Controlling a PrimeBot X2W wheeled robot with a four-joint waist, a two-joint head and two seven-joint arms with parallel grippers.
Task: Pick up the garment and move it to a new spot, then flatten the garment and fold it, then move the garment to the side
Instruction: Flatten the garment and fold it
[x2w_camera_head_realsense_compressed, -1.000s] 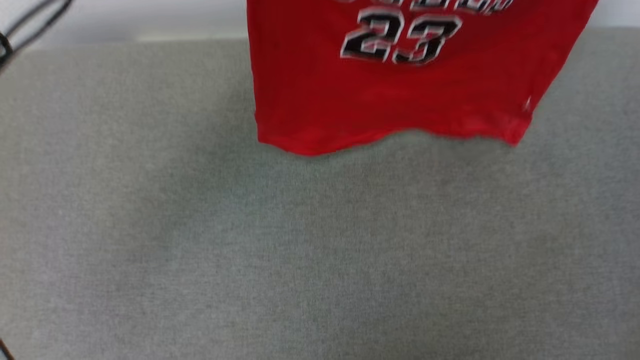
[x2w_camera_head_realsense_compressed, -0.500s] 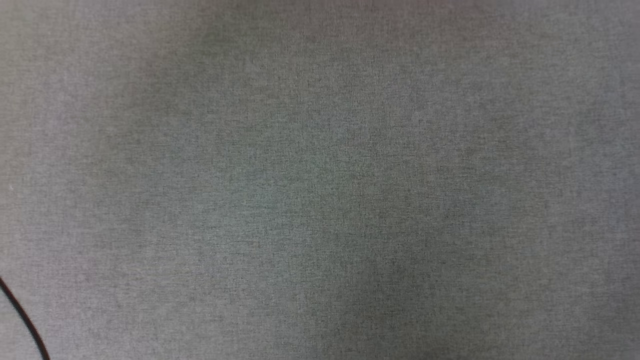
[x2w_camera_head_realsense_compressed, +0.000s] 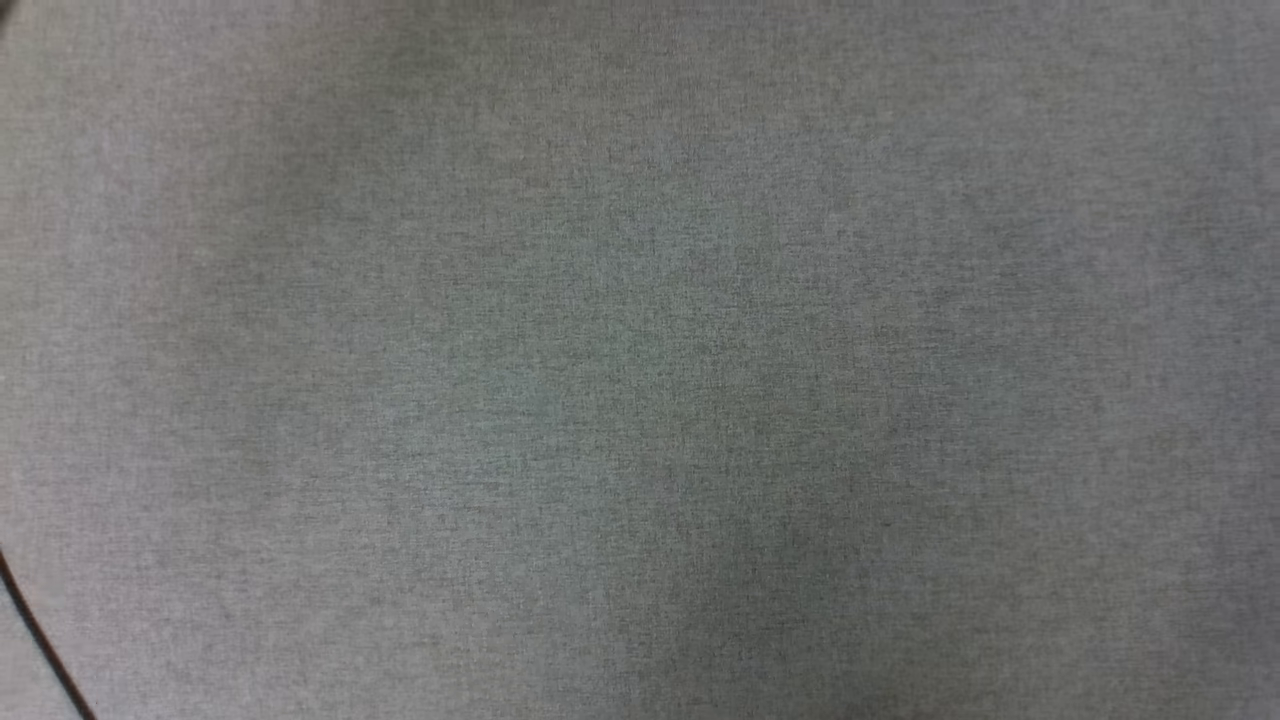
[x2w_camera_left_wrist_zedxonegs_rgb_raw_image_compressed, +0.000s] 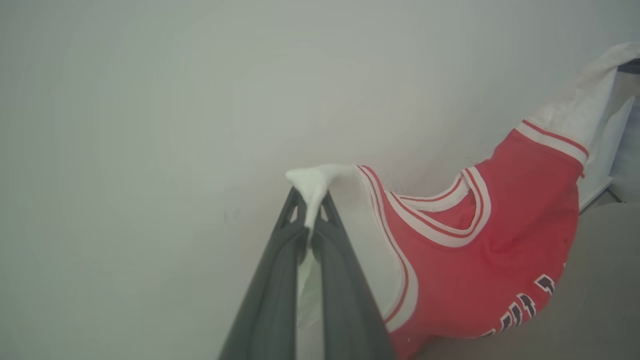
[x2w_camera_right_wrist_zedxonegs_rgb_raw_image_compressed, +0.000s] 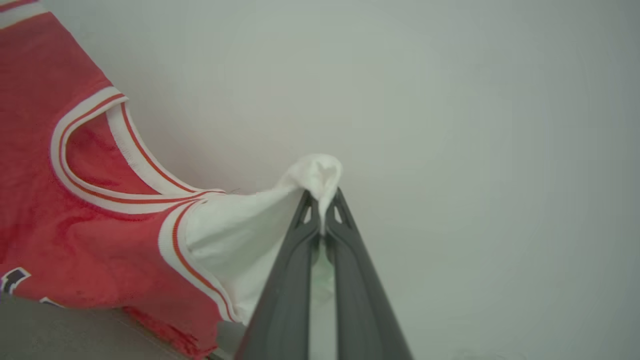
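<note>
Garment (x2w_camera_left_wrist_zedxonegs_rgb_raw_image_compressed: 500, 260) hangs spread in the air before a pale wall (x2w_camera_left_wrist_zedxonegs_rgb_raw_image_compressed: 150, 100). Its red body sags between two white sleeves, with the striped neckline uppermost and black lettering low on the front. The left jaws are clenched on the tip of one white sleeve (x2w_camera_left_wrist_zedxonegs_rgb_raw_image_compressed: 320, 177), dark fingers (x2w_camera_left_wrist_zedxonegs_rgb_raw_image_compressed: 272, 280) pressed together around the cloth, and the right jaws pinch the other sleeve (x2w_camera_right_wrist_zedxonegs_rgb_raw_image_compressed: 320, 172) likewise. A grey cloth-covered table (x2w_camera_head_realsense_compressed: 640, 360) lies just under the shirt's lower edge; whether they touch is unclear. A thin black cable (x2w_camera_head_realsense_compressed: 40, 640) crosses its near-left corner.
</note>
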